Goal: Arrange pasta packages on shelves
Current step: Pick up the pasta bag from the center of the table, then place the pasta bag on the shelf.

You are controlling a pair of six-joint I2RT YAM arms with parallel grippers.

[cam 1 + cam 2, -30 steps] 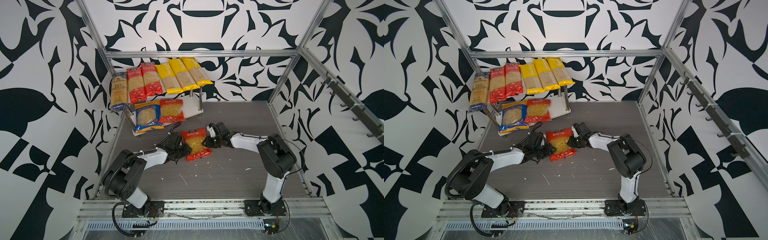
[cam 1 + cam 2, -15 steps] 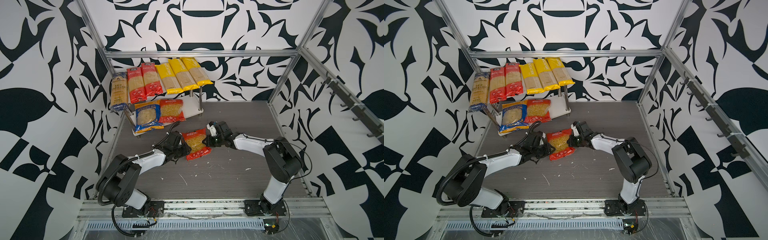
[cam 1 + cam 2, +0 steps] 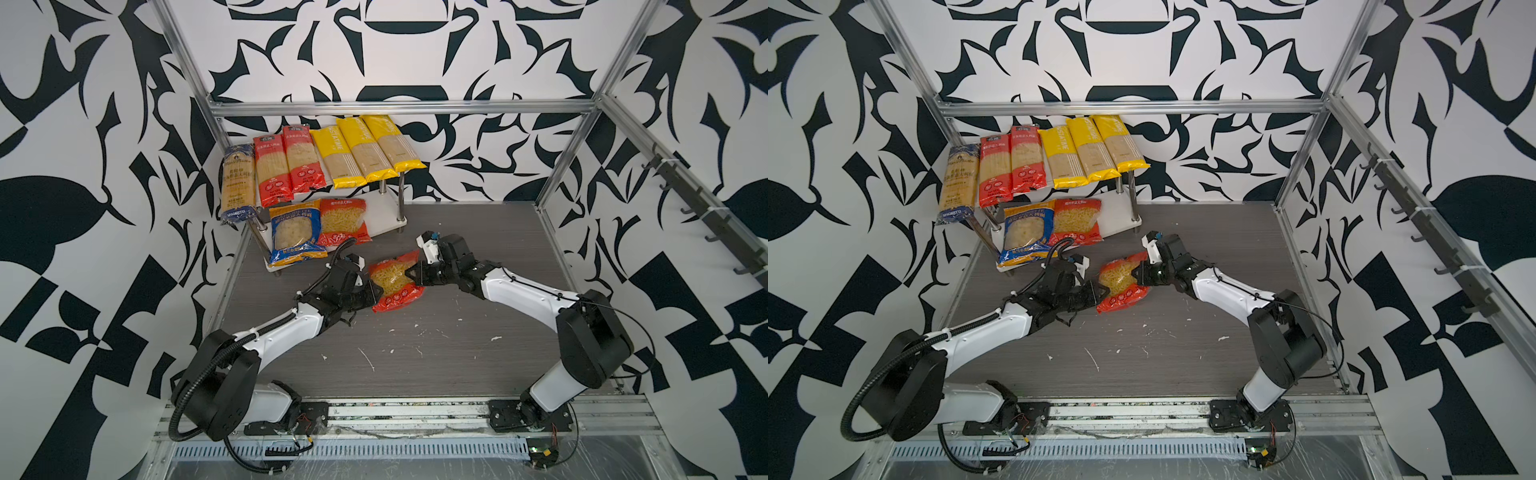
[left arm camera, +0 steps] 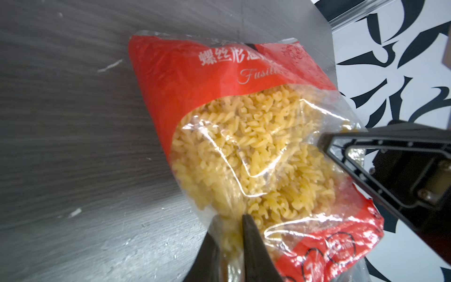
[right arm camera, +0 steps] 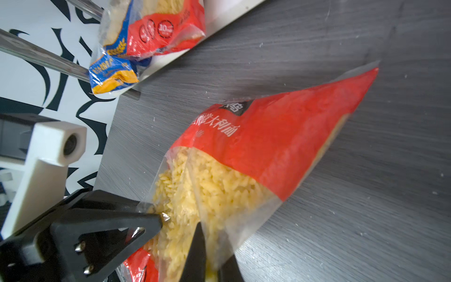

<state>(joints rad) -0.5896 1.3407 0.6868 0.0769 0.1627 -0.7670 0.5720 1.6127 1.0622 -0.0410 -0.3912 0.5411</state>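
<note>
So our left gripper [image 3: 376, 291] is pinched down on a fold of clear plastic along one side of the red fusilli bag [image 3: 392, 282]. In the left wrist view the fingers [image 4: 253, 246] have film and a few spirals squeezed between them. The right gripper [image 3: 412, 274] is clamped on the opposite side of the same bag, jaws together on the plastic, and both top views show the bag strung between the two. It's bunched up in the middle. We can't tell whether it's fully clear of the table [image 3: 415, 353] or still dragging an end.

That puts the bag around the middle of the table, a bit toward the far edge, near the front of the rack [image 3: 384, 210] but apart from it. The rack sits in the far left corner. Six spaghetti packs [image 3: 336, 160] lie side by side on its top board: one blue, two red, three yellow. The lower board has a blue-orange bag [image 3: 295, 235] and a second red bag [image 3: 343, 220] next to each other, with bare board at its right end. White crumbs [image 3: 365, 359] are scattered toward the near edge.
</note>
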